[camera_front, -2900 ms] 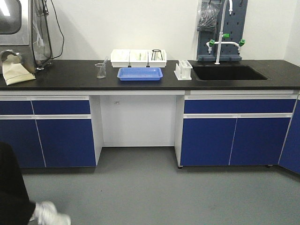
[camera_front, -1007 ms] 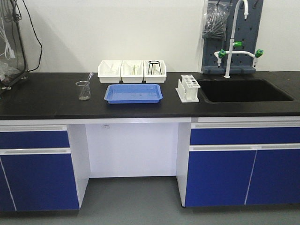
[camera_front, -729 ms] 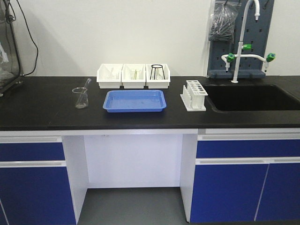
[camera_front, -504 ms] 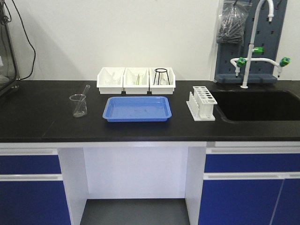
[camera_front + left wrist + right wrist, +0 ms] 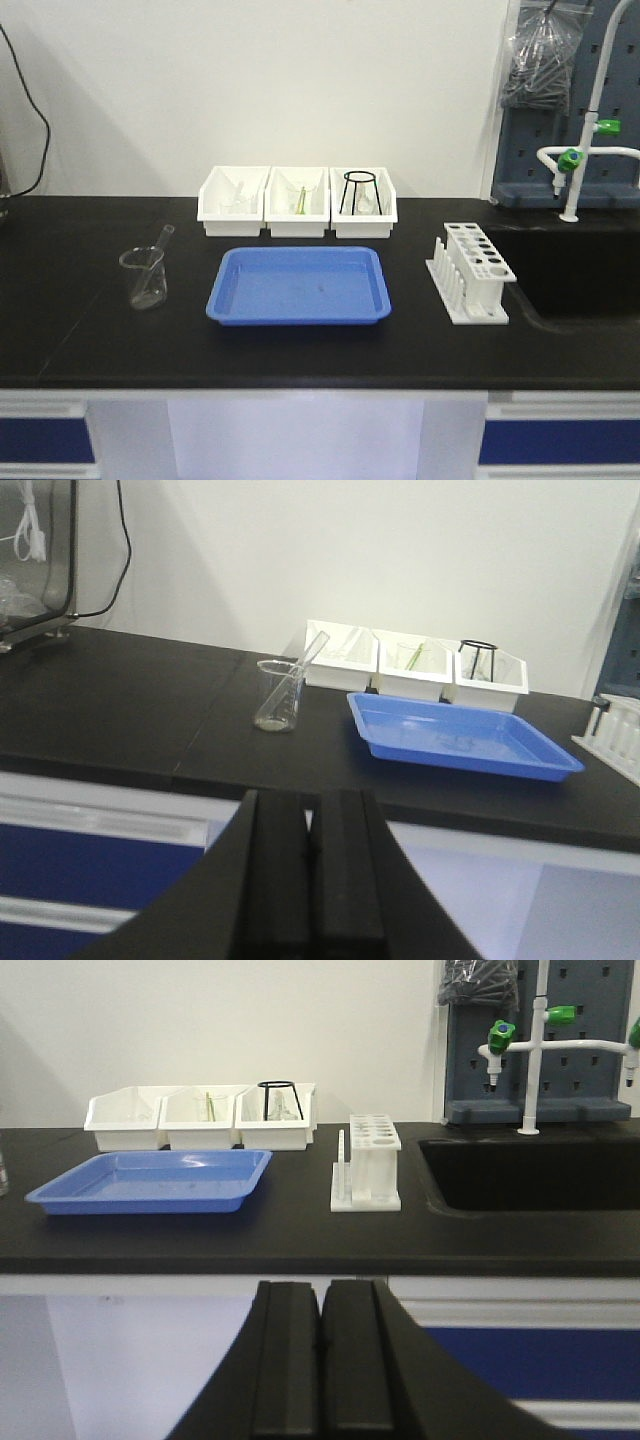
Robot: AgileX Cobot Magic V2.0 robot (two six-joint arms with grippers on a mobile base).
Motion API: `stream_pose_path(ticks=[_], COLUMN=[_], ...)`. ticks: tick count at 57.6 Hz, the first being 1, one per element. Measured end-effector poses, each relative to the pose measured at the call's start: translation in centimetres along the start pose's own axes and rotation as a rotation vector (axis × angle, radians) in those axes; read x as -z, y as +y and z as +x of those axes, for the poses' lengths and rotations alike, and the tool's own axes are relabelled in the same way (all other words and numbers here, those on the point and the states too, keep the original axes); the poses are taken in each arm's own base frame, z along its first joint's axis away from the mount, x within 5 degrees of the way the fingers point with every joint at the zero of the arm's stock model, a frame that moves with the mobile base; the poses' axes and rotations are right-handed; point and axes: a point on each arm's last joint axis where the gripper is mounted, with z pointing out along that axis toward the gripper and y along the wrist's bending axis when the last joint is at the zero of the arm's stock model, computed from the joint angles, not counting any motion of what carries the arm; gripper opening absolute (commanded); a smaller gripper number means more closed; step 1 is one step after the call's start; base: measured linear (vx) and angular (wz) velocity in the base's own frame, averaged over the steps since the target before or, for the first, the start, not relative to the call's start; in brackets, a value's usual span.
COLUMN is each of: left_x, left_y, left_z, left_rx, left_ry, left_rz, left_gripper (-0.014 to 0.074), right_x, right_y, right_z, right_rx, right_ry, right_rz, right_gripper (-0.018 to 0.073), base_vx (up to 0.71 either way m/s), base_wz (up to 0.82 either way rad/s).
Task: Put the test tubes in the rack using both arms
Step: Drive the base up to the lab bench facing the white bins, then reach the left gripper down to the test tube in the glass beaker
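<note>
Matte-black left claw (image 5: 312, 805) and right claw (image 5: 320, 1295) each pressed together; white round-holed rack (image 5: 470, 272) stands on counter (image 5: 80, 330).

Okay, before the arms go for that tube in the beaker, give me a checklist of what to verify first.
1. Test tube located: ok, leaning in the beaker, left of the blue tray.
2. Rack upright, holes free: ok, no tube seen in it.
3. Left gripper open to grasp: not ok, fingers closed together.
4. Right gripper open: not ok, also closed.
5. Grippers over the counter: not ok, both sit in front of its edge.
6. More tubes in the white bins: cannot tell, contents too faint.
</note>
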Motion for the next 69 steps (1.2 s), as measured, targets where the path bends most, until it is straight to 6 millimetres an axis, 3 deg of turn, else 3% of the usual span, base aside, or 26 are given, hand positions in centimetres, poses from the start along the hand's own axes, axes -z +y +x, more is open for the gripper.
stream_pose_path(ticks=[37,69], left_x=[0.00,0.00], left_y=[0.00,0.00], left_z=[0.00,0.00], left_rx=[0.000,0.000], left_ry=[0.000,0.000], left_rz=[0.000,0.000], left_gripper=[-0.0004,-0.0004], right_x=[0.00,0.00], right_y=[0.00,0.00], right_z=[0.00,0.00], right_rx=[0.000,0.000], right_ry=[0.000,0.000], right_rz=[0.000,0.000], right_gripper=[-0.0009,-0.0009], base_vx=[0.45,0.27], base_wz=[-0.02,0.02])
